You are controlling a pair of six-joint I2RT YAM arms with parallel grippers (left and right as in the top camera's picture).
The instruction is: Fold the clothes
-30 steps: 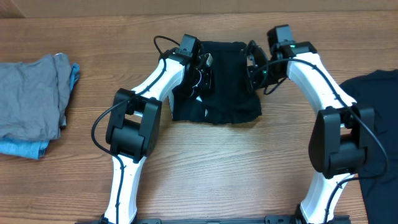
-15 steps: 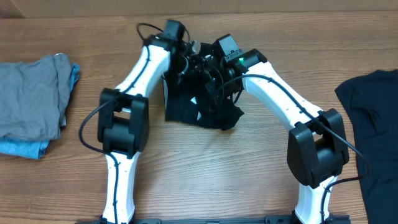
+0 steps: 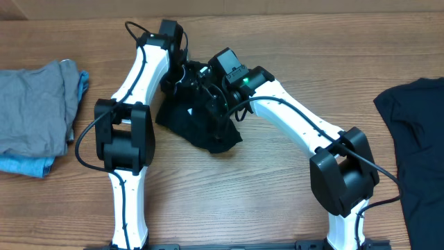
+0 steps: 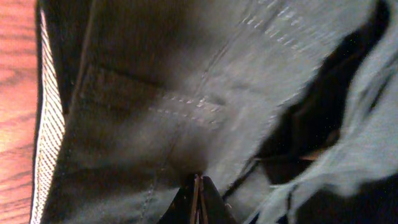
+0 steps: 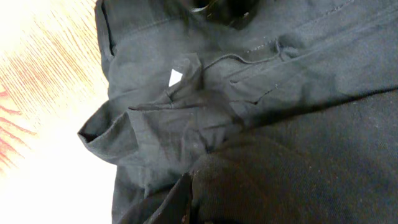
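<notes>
Black garment (image 3: pixel 201 125) is lying bunched in a heap on the table (image 3: pixel 263 201), left of centre toward the far side. Left gripper (image 3: pixel 182 75) is pinching its far edge, jaws together on the cloth. Right gripper (image 3: pixel 211 97) is gripping a fold just right of it, jaws also pressed together. Second black garment (image 3: pixel 416 132) is lying flat at the right edge. Grey garment (image 3: pixel 35 104) is sitting on a light-blue garment (image 3: pixel 24 165) at far left.
</notes>
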